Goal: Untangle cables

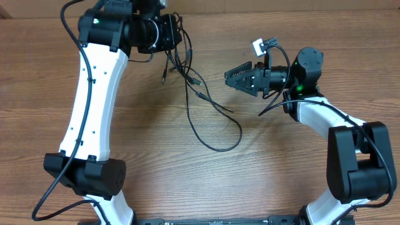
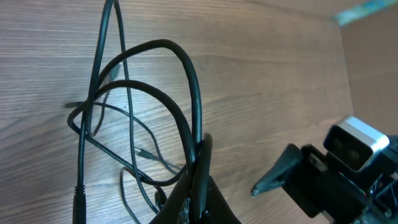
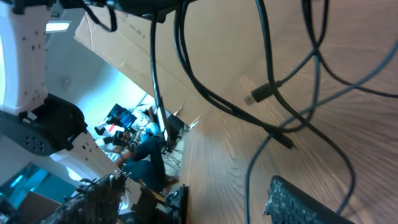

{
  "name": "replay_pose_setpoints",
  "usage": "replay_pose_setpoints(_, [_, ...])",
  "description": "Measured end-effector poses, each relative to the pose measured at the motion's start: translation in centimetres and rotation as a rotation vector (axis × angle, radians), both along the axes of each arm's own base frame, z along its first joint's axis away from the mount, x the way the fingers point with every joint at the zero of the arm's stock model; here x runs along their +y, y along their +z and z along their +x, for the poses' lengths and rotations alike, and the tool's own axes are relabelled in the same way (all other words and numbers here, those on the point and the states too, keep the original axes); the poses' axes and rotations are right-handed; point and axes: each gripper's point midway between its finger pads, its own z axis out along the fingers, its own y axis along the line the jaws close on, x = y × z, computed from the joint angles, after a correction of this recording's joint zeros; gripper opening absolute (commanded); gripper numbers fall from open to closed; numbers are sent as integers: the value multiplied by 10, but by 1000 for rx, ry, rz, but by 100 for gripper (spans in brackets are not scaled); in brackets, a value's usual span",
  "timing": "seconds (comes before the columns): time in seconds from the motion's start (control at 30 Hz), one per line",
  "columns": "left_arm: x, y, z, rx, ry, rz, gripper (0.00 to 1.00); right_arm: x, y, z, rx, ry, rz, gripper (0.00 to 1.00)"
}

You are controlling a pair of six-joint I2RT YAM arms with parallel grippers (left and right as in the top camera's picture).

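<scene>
Several thin black cables (image 1: 185, 70) hang in a tangle from my left gripper (image 1: 172, 34), which is raised at the back of the table. One long strand trails down onto the wood in a wide loop (image 1: 219, 149). In the left wrist view the jaws (image 2: 200, 163) are shut on two thicker strands, and the cables (image 2: 196, 106) arc away in loops. My right gripper (image 1: 229, 79) points left at the tangle, open and apart from it. In the right wrist view its fingers (image 3: 196, 199) stand wide. The cables and a plug (image 3: 262, 93) hang ahead, with one thin strand crossing between the fingers, ungripped.
A cardboard wall (image 1: 262, 9) runs along the table's back edge. The wooden table (image 1: 144, 137) carries only the trailing cable loop. My right gripper's fingertip (image 2: 273, 177) and its camera (image 2: 357, 143) show at the right of the left wrist view.
</scene>
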Motion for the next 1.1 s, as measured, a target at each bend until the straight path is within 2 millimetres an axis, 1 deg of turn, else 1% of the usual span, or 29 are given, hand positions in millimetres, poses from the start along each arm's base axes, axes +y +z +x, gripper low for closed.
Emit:
replay_pose_setpoints(0.17, [-18,-4,-8,-15,-45,49,4,12,0,-3,-1,9,2,67])
replay_pose_setpoints(0.3, [-36,-7,-14,-34,-69,103,4,20,1,-5,-2,9,3,59])
replay_pose_setpoints(0.5, [-55,-9,-22,-51,-84,145,4,22,1,-1,-3,-17,5,58])
replay_pose_setpoints(0.7, [-57,-12,-25,-40,-31,186,4,22,1,3,-2,-38,6,57])
replay_pose_setpoints(0.8, [-58,-13,-25,-25,9,182,4,23,1,2,-1,-36,7,55])
replay_pose_setpoints(0.9, [-61,-15,-26,-5,45,171,4,24,1,2,0,-37,7,54])
replay_pose_setpoints(0.97, [-64,-20,-25,16,64,167,4,24,1,3,0,-39,7,55])
replay_pose_setpoints(1.1, [-69,-39,-21,70,92,169,4,24,1,3,0,-41,7,54])
